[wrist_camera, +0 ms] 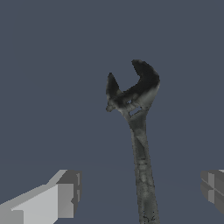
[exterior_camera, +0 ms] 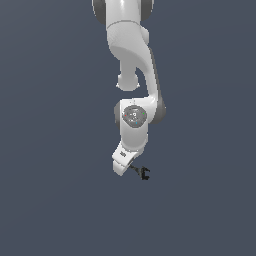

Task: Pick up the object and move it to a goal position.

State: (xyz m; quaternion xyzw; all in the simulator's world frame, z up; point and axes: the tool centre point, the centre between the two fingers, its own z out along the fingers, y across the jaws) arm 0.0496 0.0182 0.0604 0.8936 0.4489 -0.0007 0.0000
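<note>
Lying on grey floor [exterior_camera: 50, 210], wrench [wrist_camera: 139, 131] (fingers apart)

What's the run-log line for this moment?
phase: pre-grasp | gripper: open, fingers either side of shaft | wrench: between fingers, not clamped | contact: cannot tell

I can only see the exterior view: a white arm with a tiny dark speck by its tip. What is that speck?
Observer: The wrist view shows a wrench, a grey shaft with a black forked head.
Operator: Is the arm holding it?
Observer: No. The gripper is open, and its fingers stand on either side of the shaft with a gap on each side.
Operator: Which way does the fork point?
Observer: Away from the gripper. The handle end lies between the fingers.
</note>
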